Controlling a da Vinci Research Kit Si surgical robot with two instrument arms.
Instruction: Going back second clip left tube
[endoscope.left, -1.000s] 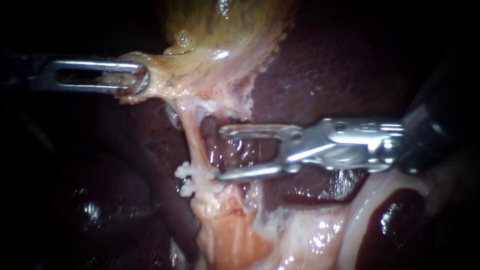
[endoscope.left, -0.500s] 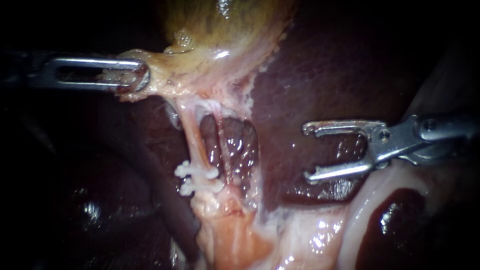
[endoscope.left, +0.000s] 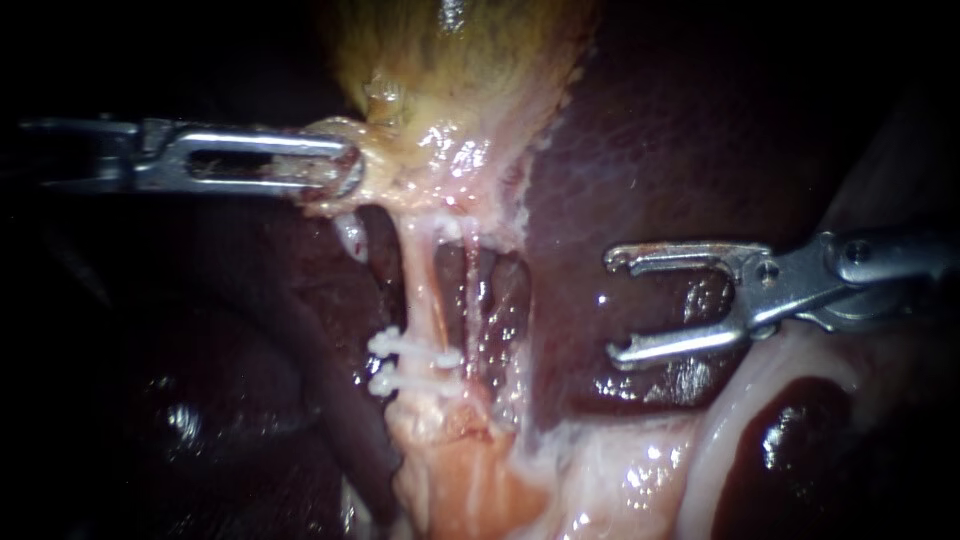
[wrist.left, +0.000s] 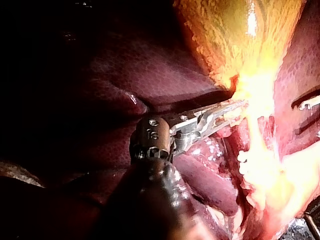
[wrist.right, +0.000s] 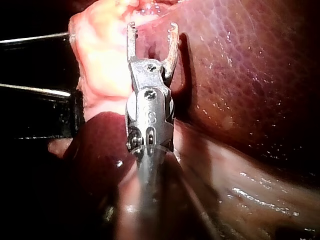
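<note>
The left tube (endoscope.left: 425, 285) runs down from the gallbladder (endoscope.left: 460, 70) and carries two white clips (endoscope.left: 408, 362), one just above the other. My left instrument (endoscope.left: 340, 168) comes in level from the left, its slotted jaws shut on the pale tissue at the gallbladder's lower end. My right instrument (endoscope.left: 612, 305) lies over the liver (endoscope.left: 680, 130), well to the right of the tubes, its jaws open and empty. In the left wrist view my left instrument (wrist.left: 227, 110) holds the yellow tissue, with the clips (wrist.left: 243, 162) beside it. The right wrist view shows my right instrument (wrist.right: 151, 27) open with nothing between its jaws.
A thinner right tube (endoscope.left: 472, 300) runs beside the clipped one, with a dark window of liver between them. Pale, glistening tissue (endoscope.left: 620, 470) spreads below the clips. A white fold (endoscope.left: 740, 400) curves under my right instrument.
My right instrument has drawn back to the right, away from the clipped tube, jaws still open. My left instrument has moved right with the gallbladder tissue, and the tubes now stand more upright.
</note>
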